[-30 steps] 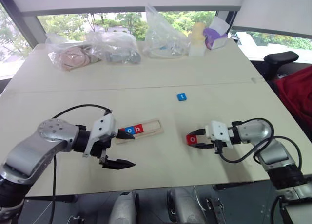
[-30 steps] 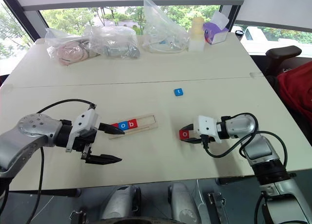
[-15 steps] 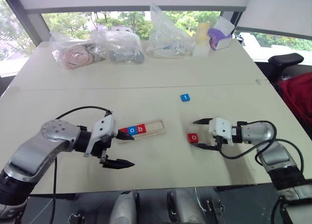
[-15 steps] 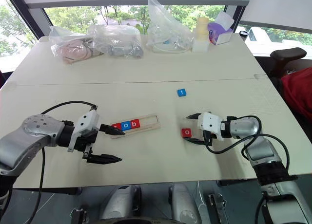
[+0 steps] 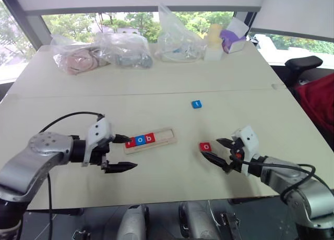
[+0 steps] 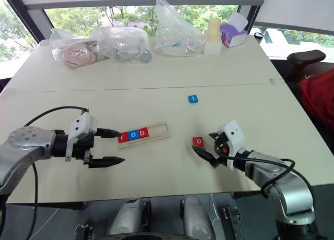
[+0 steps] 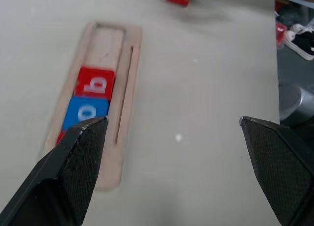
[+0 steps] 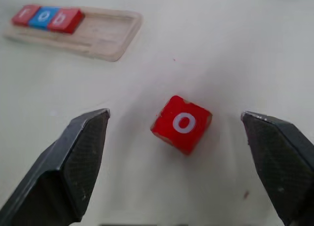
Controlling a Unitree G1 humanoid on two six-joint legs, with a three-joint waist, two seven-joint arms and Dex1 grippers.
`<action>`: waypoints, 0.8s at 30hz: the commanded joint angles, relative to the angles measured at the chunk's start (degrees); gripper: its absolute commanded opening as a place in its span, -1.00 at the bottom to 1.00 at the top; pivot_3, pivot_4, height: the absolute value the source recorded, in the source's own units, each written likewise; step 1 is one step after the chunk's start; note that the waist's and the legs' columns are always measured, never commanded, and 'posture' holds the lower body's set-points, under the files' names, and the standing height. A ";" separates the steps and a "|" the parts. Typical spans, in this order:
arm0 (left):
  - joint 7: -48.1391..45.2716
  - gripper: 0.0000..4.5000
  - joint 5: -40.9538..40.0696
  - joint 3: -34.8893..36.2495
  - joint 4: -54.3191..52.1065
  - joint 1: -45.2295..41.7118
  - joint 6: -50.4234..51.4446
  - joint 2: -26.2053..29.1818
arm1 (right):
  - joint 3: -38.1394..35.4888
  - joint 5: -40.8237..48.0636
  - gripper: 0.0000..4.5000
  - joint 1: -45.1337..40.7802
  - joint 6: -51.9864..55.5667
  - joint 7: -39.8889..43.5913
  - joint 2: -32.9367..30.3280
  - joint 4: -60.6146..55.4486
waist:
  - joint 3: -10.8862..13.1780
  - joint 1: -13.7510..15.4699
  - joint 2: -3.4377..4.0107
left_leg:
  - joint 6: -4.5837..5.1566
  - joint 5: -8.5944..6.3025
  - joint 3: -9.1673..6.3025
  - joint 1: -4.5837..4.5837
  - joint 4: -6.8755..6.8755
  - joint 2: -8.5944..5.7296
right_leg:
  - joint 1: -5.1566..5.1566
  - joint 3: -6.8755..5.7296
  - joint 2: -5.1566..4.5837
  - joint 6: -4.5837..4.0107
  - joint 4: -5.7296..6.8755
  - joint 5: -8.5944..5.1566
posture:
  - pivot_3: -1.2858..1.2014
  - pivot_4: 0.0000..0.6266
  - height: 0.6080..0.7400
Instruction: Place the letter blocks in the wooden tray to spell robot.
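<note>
One wooden tray (image 5: pixel 151 141) lengthwise left-right

The wooden tray (image 5: pixel 156 141), a long, shallow pale-wood frame, lies flat on the surface (image 5: pixel 156 104) and holds three letter blocks in a row at its left end: a red r (image 5: pixel 130 142), a blue o (image 5: pixel 139 141) and a red b (image 5: pixel 149 139), with the right part of its slot bare. A red o block (image 5: pixel 205 146) lies loose on the surface to the right of the tray, turned slightly askew. A blue t block (image 5: pixel 196 104) lies farther back, well apart from the tray.
</note>
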 commanded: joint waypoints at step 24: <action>16.85 1.00 30.74 -8.62 26.97 -6.39 -27.53 -8.14 | -7.13 6.54 0.97 -3.10 -1.58 2.89 -8.54 2.31 | -0.23 0.38 0.04 | 0.01 0.00 0.03 0.01 0.00 -0.11 | 0.13 -0.05 -0.05 0.01 -0.13 0.01 | 0.03 -0.52 0.92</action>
